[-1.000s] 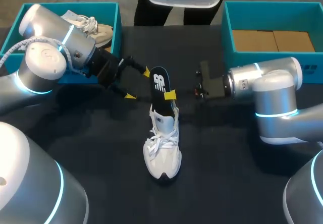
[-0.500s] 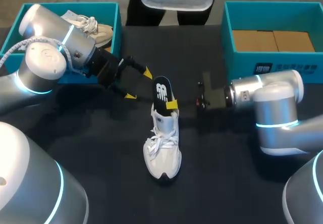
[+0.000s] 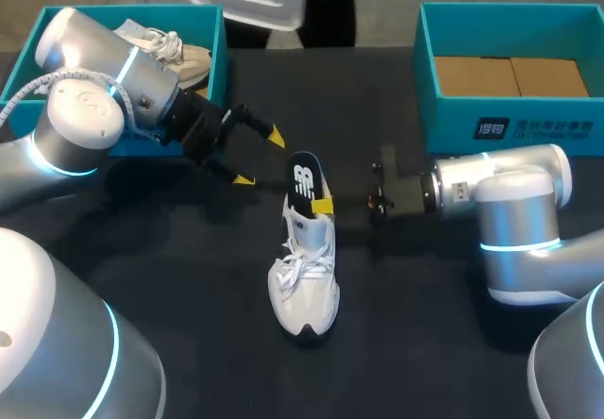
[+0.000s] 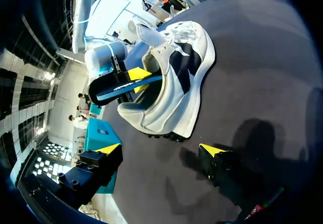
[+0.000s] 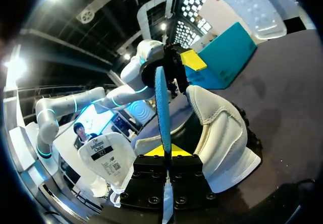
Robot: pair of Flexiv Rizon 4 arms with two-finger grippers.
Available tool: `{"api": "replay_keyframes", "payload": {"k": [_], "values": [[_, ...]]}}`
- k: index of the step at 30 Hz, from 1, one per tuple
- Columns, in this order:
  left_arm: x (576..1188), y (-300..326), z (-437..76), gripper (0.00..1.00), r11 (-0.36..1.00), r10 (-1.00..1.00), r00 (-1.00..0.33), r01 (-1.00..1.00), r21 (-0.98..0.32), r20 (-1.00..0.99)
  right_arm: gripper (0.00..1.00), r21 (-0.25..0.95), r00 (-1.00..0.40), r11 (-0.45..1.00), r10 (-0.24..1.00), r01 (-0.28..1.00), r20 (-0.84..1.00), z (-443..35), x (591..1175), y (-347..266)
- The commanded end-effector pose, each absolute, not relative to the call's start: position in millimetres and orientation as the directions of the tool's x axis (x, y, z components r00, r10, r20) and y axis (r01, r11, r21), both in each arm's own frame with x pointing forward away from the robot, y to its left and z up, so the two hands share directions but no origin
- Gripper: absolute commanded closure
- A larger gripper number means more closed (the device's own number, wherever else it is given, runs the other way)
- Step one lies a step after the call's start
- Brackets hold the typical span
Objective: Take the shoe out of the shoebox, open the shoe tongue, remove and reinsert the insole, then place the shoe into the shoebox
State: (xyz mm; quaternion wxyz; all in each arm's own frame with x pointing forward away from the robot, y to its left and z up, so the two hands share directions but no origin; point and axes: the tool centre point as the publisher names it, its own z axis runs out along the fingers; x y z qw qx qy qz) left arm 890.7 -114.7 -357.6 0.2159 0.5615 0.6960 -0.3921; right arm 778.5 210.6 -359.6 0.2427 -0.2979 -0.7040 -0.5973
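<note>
Black insole pinched by right pincer, entering shoe; left pincer spread nearby.

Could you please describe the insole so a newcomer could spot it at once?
On the black table, find the white sneaker in the middle. The insole stands up from its heel opening, pinched by the right end effector. It is the only dark, flat piece bearing a white logo.

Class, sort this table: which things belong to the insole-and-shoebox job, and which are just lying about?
Job in hand: white shoe; insole; right gripper, jaws pinching the insole; empty shoebox.
Lying about: second shoe; other shoebox holding it.
</note>
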Motion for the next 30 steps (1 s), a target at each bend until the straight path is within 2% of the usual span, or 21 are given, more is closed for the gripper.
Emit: {"api": "replay_keyframes", "payload": {"k": [1, 4, 5, 6, 7, 8, 10, 30], "values": [[890.9, -115.3, -358.1, 0.0, 0.062, 0.613, -0.276, 0.951, -0.303, -0.741, 1.0, 0.697, -0.705, 0.108, 0.13, 0.709, 0.697, -362.4, 776.7, 210.1], [890.9, -115.3, -358.1, 0.0, 0.062, 0.613, -0.276, 0.951, -0.303, -0.741, 1.0, 0.709, -0.717, 0.108, 0.125, 0.696, 0.685, -358.9, 779.4, 210.7], [890.9, -115.3, -358.1, 0.0, 0.062, 0.613, -0.276, 0.951, -0.303, -0.741, 0.93, 0.712, -0.72, 0.106, 0.124, 0.694, 0.683, -357.7, 780.3, 210.8], [890.9, -115.3, -358.1, 0.0, 0.062, 0.613, -0.276, 0.951, -0.303, -0.741, 0.77, 0.714, -0.721, 0.106, 0.123, 0.692, 0.682, -356.1, 781.3, 211.3], [890.9, -115.3, -358.1, 0.0, 0.062, 0.613, -0.276, 0.951, -0.303, -0.741, 0.77, 0.714, -0.722, 0.106, 0.122, 0.692, 0.681, -355.7, 781.5, 211.4], [890.9, -115.3, -358.1, 0.0, 0.062, 0.613, -0.276, 0.951, -0.303, -0.741, 0.66, 0.72, -0.728, 0.107, 0.12, 0.686, 0.675, -352.9, 783.0, 212.1], [890.9, -115.3, -358.1, 0.0, 0.062, 0.613, -0.276, 0.951, -0.303, -0.741, 0.58, 0.724, -0.732, 0.106, 0.118, 0.681, 0.671, -350.3, 784.6, 212.4], [890.9, -115.3, -358.1, 0.0, 0.062, 0.613, -0.276, 0.951, -0.303, -0.741, 0.58, 0.743, -0.751, 0.11, 0.114, 0.661, 0.651, -331.1, 806.7, 215.8]]}}
